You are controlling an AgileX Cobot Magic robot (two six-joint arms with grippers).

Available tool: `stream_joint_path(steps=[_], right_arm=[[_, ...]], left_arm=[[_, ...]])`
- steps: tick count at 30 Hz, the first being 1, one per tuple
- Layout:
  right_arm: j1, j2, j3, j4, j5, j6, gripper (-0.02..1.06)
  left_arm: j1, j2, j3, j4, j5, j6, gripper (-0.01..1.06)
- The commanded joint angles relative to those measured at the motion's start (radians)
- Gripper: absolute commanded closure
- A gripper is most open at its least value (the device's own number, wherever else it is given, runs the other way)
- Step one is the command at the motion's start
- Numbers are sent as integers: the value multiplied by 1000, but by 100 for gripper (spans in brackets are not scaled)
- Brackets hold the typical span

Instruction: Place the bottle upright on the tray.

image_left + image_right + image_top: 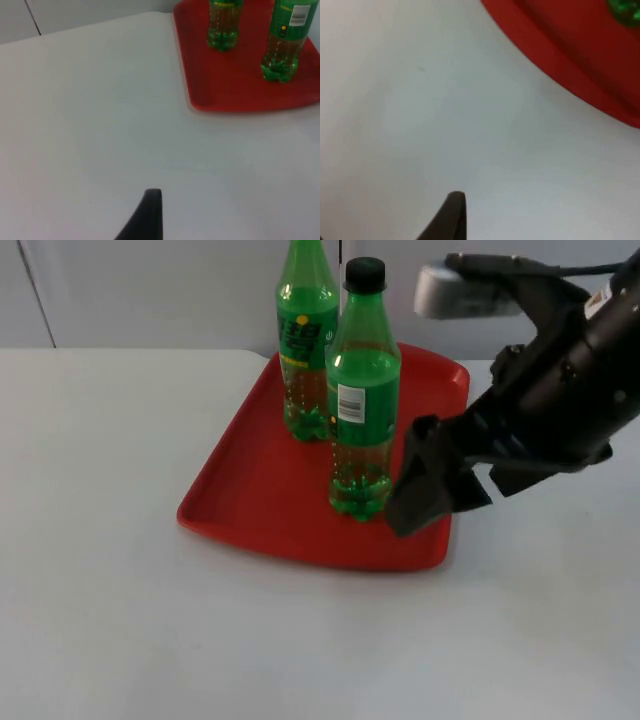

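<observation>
Two bottles upright on tray; right claw released beside it.

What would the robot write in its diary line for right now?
near bottle: upright on red tray | far bottle: upright on tray | right gripper: open beside near bottle, apart | left gripper: waits over table
</observation>
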Motion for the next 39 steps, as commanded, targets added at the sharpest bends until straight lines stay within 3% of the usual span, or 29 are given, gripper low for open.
stream_joint_path(steps=[1,8,22,32,39], right_arm=[[4,-30,6,29,12,-33,-1],[4,-219,142,18,-72,-33,-1],[4,-590,377,-12,-110,-45,-1],[4,-921,456,-91,-41,-37,-1],[4,-1128,479,-136,73,-29,-1]], left_arm=[[-2,-3,5,1,-2,-8,12],[-2,-3,5,1,-2,-8,12],[-2,-3,5,1,-2,-8,12],[-2,-3,5,1,-2,-8,12],[-2,-3,5,1,-2,-8,12]])
